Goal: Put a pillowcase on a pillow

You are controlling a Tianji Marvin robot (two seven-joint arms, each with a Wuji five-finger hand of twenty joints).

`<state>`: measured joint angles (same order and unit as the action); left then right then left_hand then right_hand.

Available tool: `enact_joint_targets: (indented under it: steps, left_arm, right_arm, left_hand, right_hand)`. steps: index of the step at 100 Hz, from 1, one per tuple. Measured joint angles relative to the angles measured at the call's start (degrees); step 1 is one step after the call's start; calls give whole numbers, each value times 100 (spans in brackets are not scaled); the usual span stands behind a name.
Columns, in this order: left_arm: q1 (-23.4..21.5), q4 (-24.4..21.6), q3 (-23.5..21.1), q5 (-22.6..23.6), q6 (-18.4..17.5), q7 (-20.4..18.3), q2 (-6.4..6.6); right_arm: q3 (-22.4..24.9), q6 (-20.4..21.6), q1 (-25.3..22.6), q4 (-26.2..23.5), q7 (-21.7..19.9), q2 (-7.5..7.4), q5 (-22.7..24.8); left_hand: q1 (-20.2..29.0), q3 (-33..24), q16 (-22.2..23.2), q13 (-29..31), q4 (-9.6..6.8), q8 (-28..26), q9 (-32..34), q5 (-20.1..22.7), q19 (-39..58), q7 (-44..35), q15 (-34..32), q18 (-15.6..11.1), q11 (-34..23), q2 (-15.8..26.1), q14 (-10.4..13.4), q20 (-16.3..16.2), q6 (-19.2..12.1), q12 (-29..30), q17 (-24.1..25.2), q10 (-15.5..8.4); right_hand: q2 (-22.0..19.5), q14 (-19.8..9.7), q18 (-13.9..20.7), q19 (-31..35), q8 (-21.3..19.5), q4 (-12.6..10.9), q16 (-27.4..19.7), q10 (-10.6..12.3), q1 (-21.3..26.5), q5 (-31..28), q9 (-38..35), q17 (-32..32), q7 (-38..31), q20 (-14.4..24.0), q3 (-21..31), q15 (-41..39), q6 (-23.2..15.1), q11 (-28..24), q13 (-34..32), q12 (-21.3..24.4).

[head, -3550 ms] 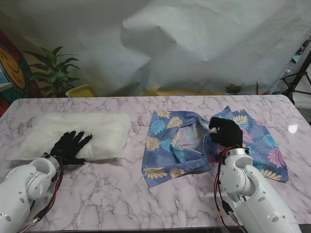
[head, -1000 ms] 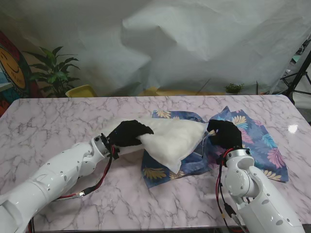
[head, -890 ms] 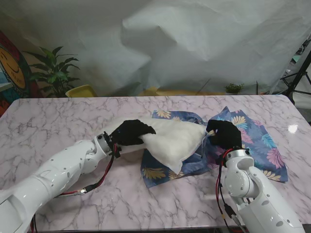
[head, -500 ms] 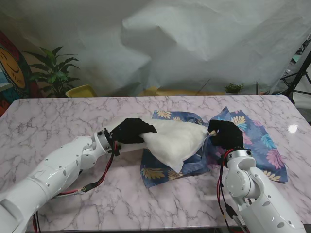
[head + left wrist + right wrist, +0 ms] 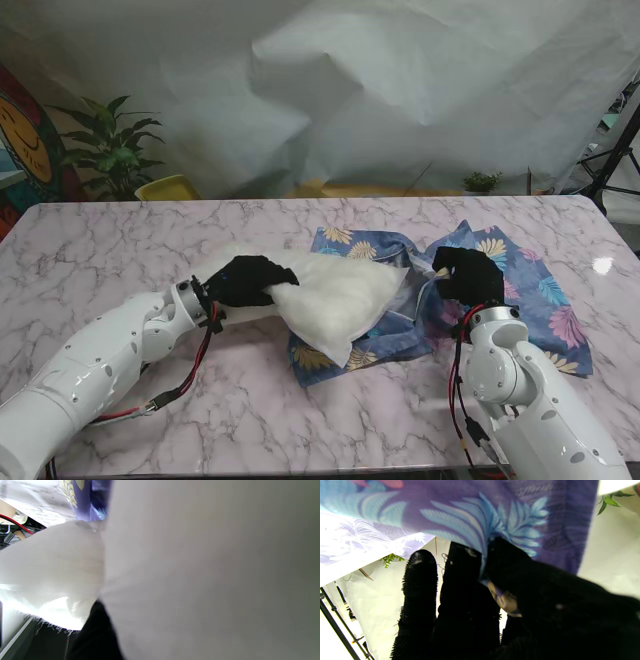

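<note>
A white fluffy pillow (image 5: 330,295) lies across the left half of the blue leaf-print pillowcase (image 5: 520,280) in the middle of the table. My black-gloved left hand (image 5: 243,281) is partly closed on the pillow's left end. The pillow (image 5: 200,580) fills the left wrist view, with a strip of pillowcase (image 5: 85,502) beyond it. My right hand (image 5: 466,274) is shut on the pillowcase's raised upper edge beside the pillow's right end. In the right wrist view the fabric (image 5: 480,520) is pinched between the thumb and fingers (image 5: 467,585). Whether the pillow's end is inside the opening cannot be made out.
The marble table (image 5: 120,240) stretches left of the pillow and toward its near edge. Behind the table hang a white backdrop, a potted plant (image 5: 110,150) and a yellow chair back (image 5: 168,187) at far left. A tripod leg (image 5: 615,160) stands at far right.
My left hand carried the pillow from the table's left side onto the pillowcase. In the last half second it drew back left and toward me, and the pillow settled lower. The right hand barely moved.
</note>
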<state>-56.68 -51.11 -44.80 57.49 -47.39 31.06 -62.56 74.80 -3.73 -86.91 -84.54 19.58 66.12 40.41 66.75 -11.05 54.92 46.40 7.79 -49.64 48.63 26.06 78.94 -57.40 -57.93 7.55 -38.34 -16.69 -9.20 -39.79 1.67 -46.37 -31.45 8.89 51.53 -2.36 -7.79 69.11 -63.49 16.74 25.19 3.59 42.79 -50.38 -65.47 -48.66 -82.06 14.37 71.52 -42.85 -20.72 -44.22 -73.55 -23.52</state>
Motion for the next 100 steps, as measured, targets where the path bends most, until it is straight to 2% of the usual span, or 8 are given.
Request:
enact_joint_targets:
  steps: [23,42,54,76,81,95,100]
  left_arm:
    - [303,398,602,-97,-123,345,-85]
    - [496,610,961,-298,100,644,-279]
    - [652,738,1274,-555,412,792,-447]
    - [1024,1278,1720,-1023,503,800,-906]
    - [1031,1238,1705,-1130,659,690,-950]
    - [1079,1066,1728,-1511,832,-159,-973]
    - [1128,1068,1833,-1531,886,-229,-980]
  right_arm:
    - [-42,101,41,12,8,-10,64]
    - [-118,347,18,-17,9,-42,155]
    - [-184,491,-26,-93,-27,-73,233]
    - [-214,698,-223,-406,-210,-125,384]
    - [-217,741,-260,-457,-243,-133,420]
    - [-218,832,-323,-528,-279,-147,455]
    - [-219,866,-331,-536,-279,-147,449]
  left_hand:
    - [0,0,60,6,0,0,5,1,0,-8,-25,-1,0,0,1,-11,0,-65,0,0]
    - [0,0,60,7,0,0,6,1,0,-9,-26,-1,0,0,1,-66,0,-69,0,0]
    - [0,0,60,7,0,0,6,1,0,-9,-26,-1,0,0,1,-66,0,-69,0,0]
    - [0,0,60,7,0,-1,6,1,0,-22,-26,-2,0,0,3,-67,0,-70,8,0]
    - [0,0,60,7,0,-1,6,1,0,-37,-26,-2,0,0,8,-67,0,-70,47,-1]
    - [0,0,60,7,0,-1,6,1,0,-75,-26,-2,0,0,10,-68,0,-70,58,-2]
    - [0,0,60,7,0,-1,6,1,0,-76,-26,-2,0,0,10,-69,0,-70,58,-2]
  right_hand:
    - [0,0,-3,-30,0,0,0,0,0,0,0,0,0,7,0,0,0,0,0,0]
    - [0,0,-4,-32,0,0,0,0,0,0,0,9,0,11,0,0,0,0,0,0]
    - [0,0,-5,-33,0,0,0,0,0,0,0,29,0,12,0,0,1,0,0,0]
    - [0,0,-6,-43,0,0,1,-4,0,0,0,59,0,14,0,0,1,0,-1,0]
    - [0,0,-6,-45,0,0,1,-9,0,0,0,59,0,14,0,0,1,0,-1,0]
    - [0,0,-6,-45,0,-1,2,-32,1,0,0,62,0,15,0,0,1,0,-1,-2]
    - [0,0,-7,-46,0,-1,2,-33,1,0,0,62,0,16,0,0,1,0,-1,-2]
